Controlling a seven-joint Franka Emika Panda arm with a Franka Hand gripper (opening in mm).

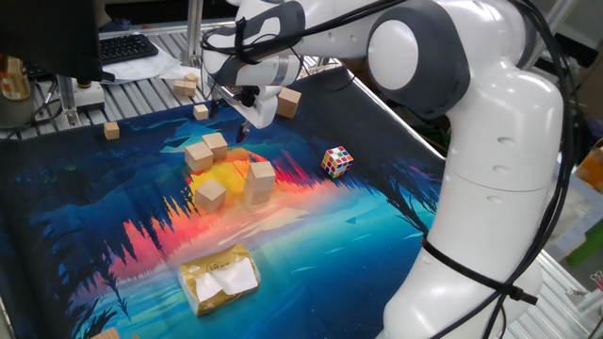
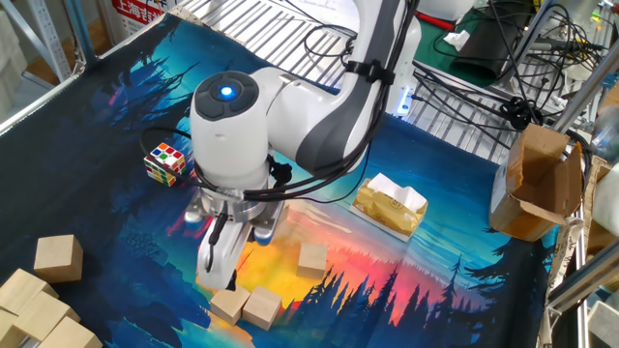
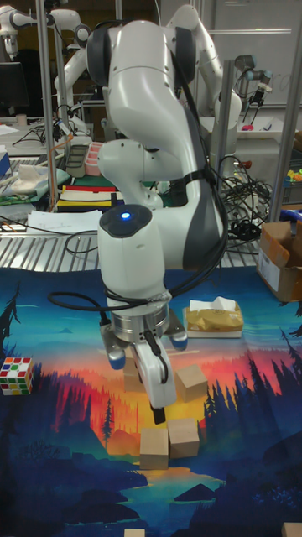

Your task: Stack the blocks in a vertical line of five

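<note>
Tan wooden blocks lie on the printed mat. A touching pair (image 1: 199, 155) (image 1: 215, 143) sits at mid-left, and it also shows in the other fixed view (image 2: 228, 304) (image 2: 262, 307). A single block (image 1: 209, 194) (image 2: 311, 257) rests nearer the front. To its right is a taller tan block shape (image 1: 260, 179) that looks like one block on another. My gripper (image 1: 237, 118) (image 2: 230, 222) (image 3: 149, 346) hangs in the air above and behind the pair. Its dark fingers (image 3: 117, 357) are spread wide with nothing between them.
A multicoloured puzzle cube (image 1: 337, 161) (image 2: 164, 162) lies to the right. A yellow packet (image 1: 220, 278) (image 2: 390, 205) sits near the front edge. Another tan block (image 1: 289, 102) and smaller cubes (image 1: 112, 130) are at the back. A cardboard box (image 2: 537, 184) stands on the mat's corner.
</note>
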